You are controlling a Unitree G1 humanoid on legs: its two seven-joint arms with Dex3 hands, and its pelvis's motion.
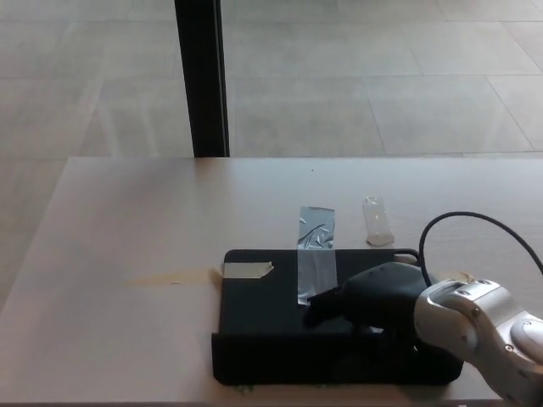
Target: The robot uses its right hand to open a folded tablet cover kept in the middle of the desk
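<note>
A black tablet cover (259,309) lies on the near middle of the pale desk (127,237), held down by strips of grey and beige tape (316,254). Its front flap (280,360) stands up as a low dark band along the near edge. My right hand (365,301) lies palm down on the cover's right half, its fingers (321,303) stretched left toward the middle. Whether they grip the flap cannot be seen. My left hand does not show.
A small clear plastic piece (377,220) lies on the desk behind the cover. A black post (200,76) stands past the desk's far edge, with tiled floor beyond. The desk's near edge runs just below the cover.
</note>
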